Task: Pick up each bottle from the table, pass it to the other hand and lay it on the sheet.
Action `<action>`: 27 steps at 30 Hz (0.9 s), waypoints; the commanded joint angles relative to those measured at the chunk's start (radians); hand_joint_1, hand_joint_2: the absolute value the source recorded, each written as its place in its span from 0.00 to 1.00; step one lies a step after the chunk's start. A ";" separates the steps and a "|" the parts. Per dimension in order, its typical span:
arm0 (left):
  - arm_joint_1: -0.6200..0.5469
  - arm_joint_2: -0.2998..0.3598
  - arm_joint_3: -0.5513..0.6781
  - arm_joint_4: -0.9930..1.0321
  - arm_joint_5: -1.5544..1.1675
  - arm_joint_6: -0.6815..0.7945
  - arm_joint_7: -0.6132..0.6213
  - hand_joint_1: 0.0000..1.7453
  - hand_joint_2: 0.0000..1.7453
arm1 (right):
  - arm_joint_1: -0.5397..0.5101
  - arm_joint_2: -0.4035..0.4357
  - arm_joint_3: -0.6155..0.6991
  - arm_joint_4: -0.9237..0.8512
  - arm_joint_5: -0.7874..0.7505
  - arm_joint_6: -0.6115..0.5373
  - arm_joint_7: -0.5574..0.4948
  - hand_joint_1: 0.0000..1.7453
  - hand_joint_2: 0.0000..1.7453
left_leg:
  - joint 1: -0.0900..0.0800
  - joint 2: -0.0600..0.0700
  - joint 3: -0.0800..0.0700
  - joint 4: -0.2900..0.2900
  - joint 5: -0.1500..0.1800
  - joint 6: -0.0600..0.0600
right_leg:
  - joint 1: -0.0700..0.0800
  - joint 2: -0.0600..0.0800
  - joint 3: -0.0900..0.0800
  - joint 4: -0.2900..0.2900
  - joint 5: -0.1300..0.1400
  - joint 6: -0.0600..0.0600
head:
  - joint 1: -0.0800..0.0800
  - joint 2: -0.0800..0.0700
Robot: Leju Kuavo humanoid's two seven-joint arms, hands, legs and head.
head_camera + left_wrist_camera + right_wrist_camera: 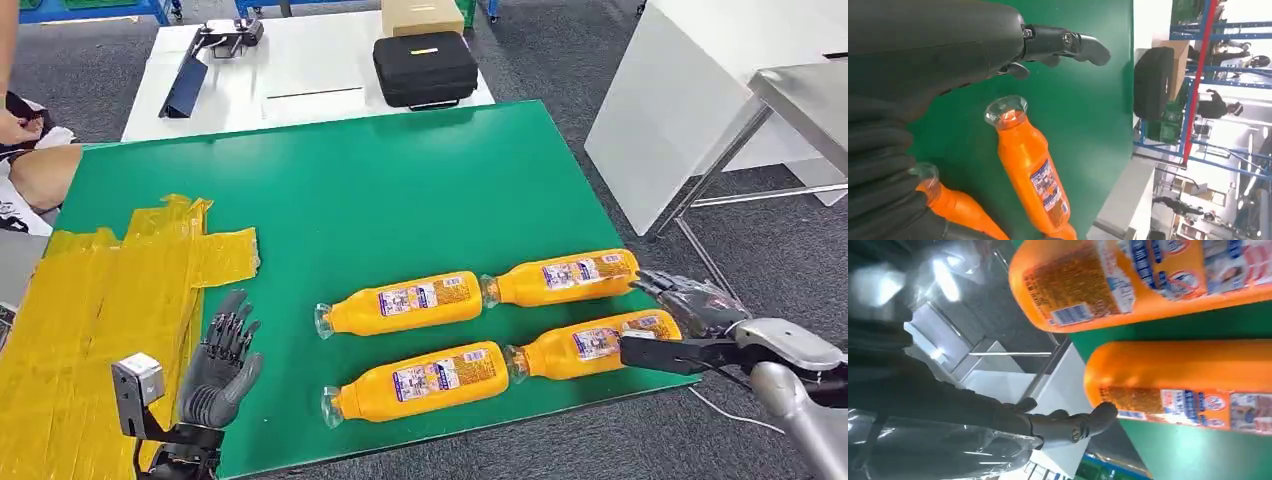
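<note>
Nearest the camera, the left hand (222,362) hovers at the table's near edge with its fingers spread apart, holding nothing, between the yellow sheet (90,320) at the near left corner and the bottles. Four orange bottles lie on their sides on the green table (380,190) toward the near right corner: two in a near row (420,381) (595,344) and two just behind (405,303) (565,277). At the right edge, the right hand (690,300) reaches in, fingertips (1100,416) in the air near the base of the far right bottle; its fingers are apart. A black case (425,68) sits on a white table beyond.
</note>
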 commanded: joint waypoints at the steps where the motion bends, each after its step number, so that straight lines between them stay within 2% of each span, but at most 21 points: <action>1: -0.020 -0.005 0.000 0.060 -0.001 0.012 0.004 0.00 1.00 | -0.097 0.053 0.194 0.146 -0.040 0.016 0.021 0.00 1.00 | 0.002 0.002 0.006 -0.002 -0.001 -0.002 | 0.002 0.005 0.007 -0.004 0.000 -0.002 | 0.000 0.000; 4: -0.002 -0.041 -0.004 0.030 -0.019 0.041 0.017 0.00 1.00 | -0.088 0.061 0.202 0.163 -0.076 0.022 0.021 0.00 1.00 | 0.002 0.002 0.007 -0.002 -0.002 -0.002 | 0.001 0.006 0.008 -0.004 -0.001 -0.003 | 0.000 0.000; 14: -0.001 -0.029 -0.007 0.030 -0.016 0.059 0.021 0.00 1.00 | -0.081 0.079 0.218 0.179 -0.086 0.018 0.032 0.00 1.00 | 0.001 0.001 0.004 -0.001 -0.001 -0.002 | 0.001 0.003 0.005 -0.002 -0.001 -0.002 | 0.000 0.000; 18: -0.001 -0.028 -0.013 0.033 -0.016 0.063 0.021 0.00 1.00 | -0.056 0.096 0.223 0.206 -0.094 0.009 0.040 0.00 1.00 | 0.002 0.000 0.008 -0.002 -0.002 -0.002 | 0.001 0.004 0.009 -0.004 -0.001 -0.003 | 0.000 0.000; 21: -0.001 -0.028 -0.013 0.033 -0.016 0.063 0.021 0.00 1.00 | -0.056 0.096 0.223 0.206 -0.094 0.009 0.040 0.00 1.00 | 0.001 0.000 0.004 -0.002 -0.001 -0.001 | 0.001 0.002 0.005 -0.003 -0.001 -0.002 | 0.000 0.000; 23: -0.001 -0.028 -0.013 0.033 -0.016 0.063 0.021 0.00 1.00 | -0.056 0.096 0.223 0.206 -0.094 0.009 0.040 0.00 1.00 | 0.002 0.000 0.009 -0.002 -0.003 -0.003 | 0.001 0.004 0.010 -0.004 -0.002 -0.003 | 0.000 0.000; 25: -0.001 -0.028 -0.013 0.033 -0.016 0.063 0.021 0.00 1.00 | -0.056 0.096 0.223 0.206 -0.094 0.009 0.040 0.00 1.00 | 0.001 0.000 0.003 -0.001 -0.001 -0.001 | 0.001 0.001 0.004 -0.002 -0.001 -0.002 | 0.000 0.000; 27: -0.001 -0.028 -0.013 0.033 -0.016 0.063 0.021 0.00 1.00 | -0.056 0.096 0.223 0.206 -0.094 0.009 0.040 0.00 1.00 | 0.001 0.000 0.004 -0.001 -0.001 -0.001 | 0.001 0.002 0.005 -0.002 -0.001 -0.002 | 0.000 0.000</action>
